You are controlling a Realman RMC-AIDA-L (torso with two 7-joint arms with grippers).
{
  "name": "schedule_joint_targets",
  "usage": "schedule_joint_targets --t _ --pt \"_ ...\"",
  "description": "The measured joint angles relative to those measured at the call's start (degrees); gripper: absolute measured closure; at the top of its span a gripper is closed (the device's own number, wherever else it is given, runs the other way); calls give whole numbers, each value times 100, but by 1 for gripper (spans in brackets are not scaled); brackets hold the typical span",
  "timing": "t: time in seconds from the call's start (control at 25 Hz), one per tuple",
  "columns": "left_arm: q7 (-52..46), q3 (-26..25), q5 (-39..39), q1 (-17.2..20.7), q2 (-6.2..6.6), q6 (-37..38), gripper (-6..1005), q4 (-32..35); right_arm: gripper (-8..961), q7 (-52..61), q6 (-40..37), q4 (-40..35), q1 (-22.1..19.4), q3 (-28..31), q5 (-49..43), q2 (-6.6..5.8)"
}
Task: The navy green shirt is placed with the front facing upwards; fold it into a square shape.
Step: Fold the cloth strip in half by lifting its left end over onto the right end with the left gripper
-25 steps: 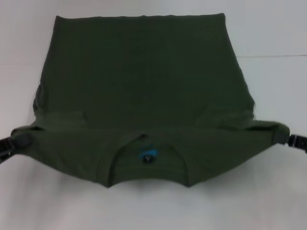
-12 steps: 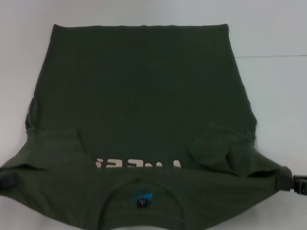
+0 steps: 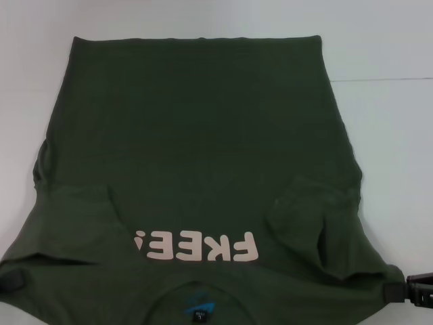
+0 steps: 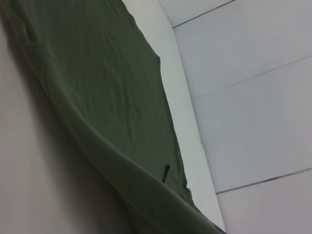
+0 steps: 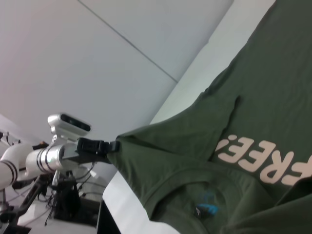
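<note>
Navy green shirt (image 3: 196, 156) stretched toward 12 o'clock on bench (image 3: 385, 135); left tool (image 3: 12, 281) and right tool (image 3: 406, 288) clamped shoulder corners (7, 5 o'clock).

shirt (image 3: 196, 142): dark olive green, plain weave, no pattern. chest lettering (image 3: 196, 246): cream, reads "free!" upside down in head view. collar label (image 3: 200, 306): bright blue. table (image 3: 392, 135): white, crossed by thin dark seam lines. left gripper (image 5: 105, 146): black, on a silver-white arm.
</note>
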Motion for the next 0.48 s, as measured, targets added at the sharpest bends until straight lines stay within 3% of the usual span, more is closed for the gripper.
schedule_joint_targets --t 0.48 --pt "-9 49 227 65 78 58 932 87 921 -37 -13 9 24 -436 -6 -108"
